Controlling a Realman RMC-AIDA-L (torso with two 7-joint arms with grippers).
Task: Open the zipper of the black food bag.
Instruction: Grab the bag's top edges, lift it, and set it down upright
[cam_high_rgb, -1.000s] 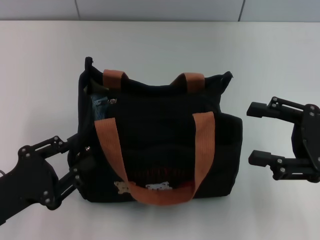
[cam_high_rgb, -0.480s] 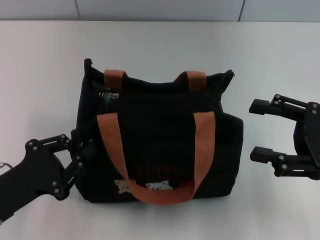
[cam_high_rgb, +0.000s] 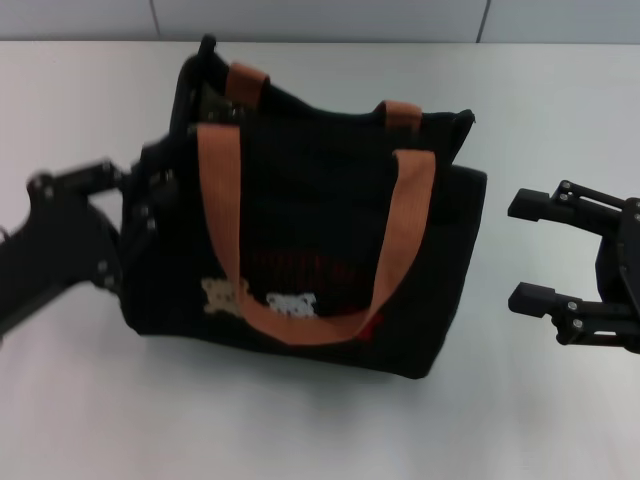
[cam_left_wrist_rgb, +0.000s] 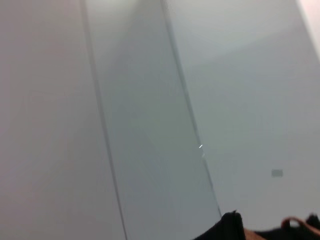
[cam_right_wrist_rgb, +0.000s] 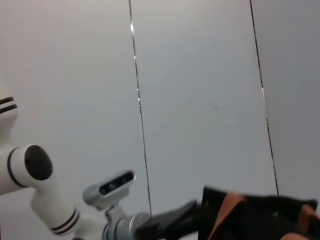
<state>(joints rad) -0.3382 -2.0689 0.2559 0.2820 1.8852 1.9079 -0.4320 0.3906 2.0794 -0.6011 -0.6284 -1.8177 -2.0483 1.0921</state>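
Observation:
The black food bag (cam_high_rgb: 320, 250) with orange-brown handles (cam_high_rgb: 222, 210) leans over, its left end lifted off the white table (cam_high_rgb: 80, 400). My left gripper (cam_high_rgb: 135, 225) clamps that left end, its fingers pressed into the fabric. The zipper runs along the top edge; a small metal pull (cam_high_rgb: 220, 112) shows near the left back handle. To the right of the bag, my right gripper (cam_high_rgb: 517, 250) hangs open and apart from it. The left wrist view catches only a corner of the bag (cam_left_wrist_rgb: 230, 227). In the right wrist view the bag (cam_right_wrist_rgb: 260, 220) shows with my left gripper (cam_right_wrist_rgb: 170, 222) beside it.
Grey wall panels (cam_high_rgb: 320, 18) stand behind the table's far edge. Bare white table lies in front of the bag and around the right gripper. The left arm's white links (cam_right_wrist_rgb: 45, 200) appear in the right wrist view.
The left gripper moved up and back, taking the bag's left end with it, so the bag now tilts toward the right. The right gripper drifted slightly right and up.

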